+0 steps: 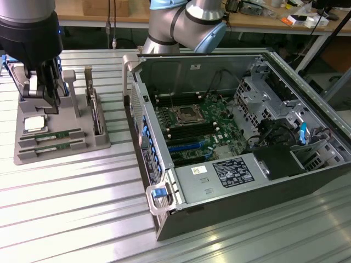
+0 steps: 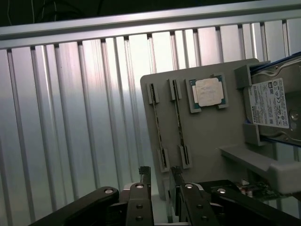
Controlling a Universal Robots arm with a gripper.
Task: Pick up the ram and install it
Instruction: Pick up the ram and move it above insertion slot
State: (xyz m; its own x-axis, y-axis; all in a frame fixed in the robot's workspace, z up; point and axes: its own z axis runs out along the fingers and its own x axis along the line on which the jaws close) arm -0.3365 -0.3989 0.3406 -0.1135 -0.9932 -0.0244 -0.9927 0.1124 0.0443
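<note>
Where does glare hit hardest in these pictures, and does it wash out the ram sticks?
Exterior view: the table glares white beside the tray, the ram sticks read clearly. Wrist view: bright streaks on the table; the ram sticks are unaffected.

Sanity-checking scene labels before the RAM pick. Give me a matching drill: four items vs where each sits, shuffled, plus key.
Items:
1. RAM sticks
2. CPU
3. hard drive
4. gripper

Places:
A. square recess of the grey holder
B. over the holder, holding nothing
C. two narrow slots in the holder
D. in the holder's brackets, white label showing

Pairs: 1-C, 2-A, 3-D, 4-B
</note>
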